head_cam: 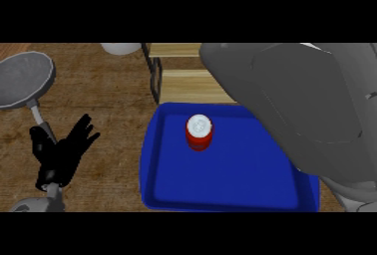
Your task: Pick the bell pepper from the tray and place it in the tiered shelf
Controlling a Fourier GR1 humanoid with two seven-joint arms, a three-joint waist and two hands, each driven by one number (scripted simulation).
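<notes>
blue tray [228,194] visible, no pepper seen; left robot hand [63,152] released beside it.

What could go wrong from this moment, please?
The large grey right forearm covers much of the wooden tiered shelf and the blue tray's right side, so neither the bell pepper nor the right hand shows. Moving unseen, the arm might tip the upright red can on the tray.

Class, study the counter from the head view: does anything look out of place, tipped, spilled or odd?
Nothing is spilled or tipped. One oddity: the blue tray holds only an upright red can; no bell pepper shows. The right forearm fills the view's right and hides much of the wooden tiered shelf. The left hand rests open.
</notes>
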